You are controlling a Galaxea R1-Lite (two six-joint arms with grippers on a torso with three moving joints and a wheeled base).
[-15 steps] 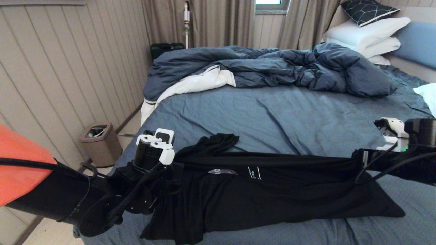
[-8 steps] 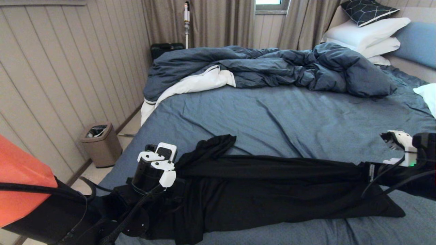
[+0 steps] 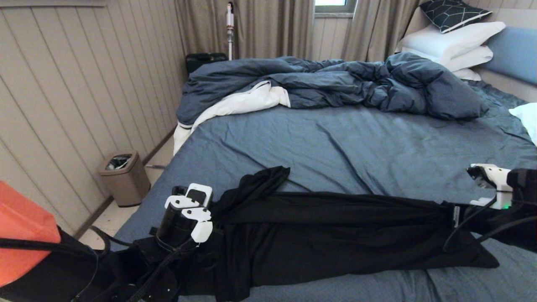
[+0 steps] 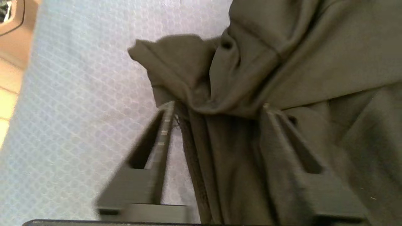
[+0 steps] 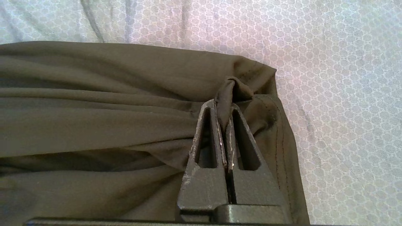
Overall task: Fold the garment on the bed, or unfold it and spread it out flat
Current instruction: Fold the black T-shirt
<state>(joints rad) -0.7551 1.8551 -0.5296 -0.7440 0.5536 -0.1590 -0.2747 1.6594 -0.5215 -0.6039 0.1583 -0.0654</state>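
The black garment (image 3: 335,235) lies in a long, bunched strip on the bed (image 3: 335,142), its end pinched tight in the right claw (image 5: 226,106), with the left claw (image 4: 216,108) spread apart around cloth.

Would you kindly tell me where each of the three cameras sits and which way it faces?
Head view: on the robot's head, looking forward and down over the bed, garment, duvet; both arms show.
Left wrist view: behind the left claw, open, garment cloth between its fingers.
Right wrist view: behind the right claw, shut on the garment's edge.
Shared: all three show the garment lying on the bed's blue sheet.
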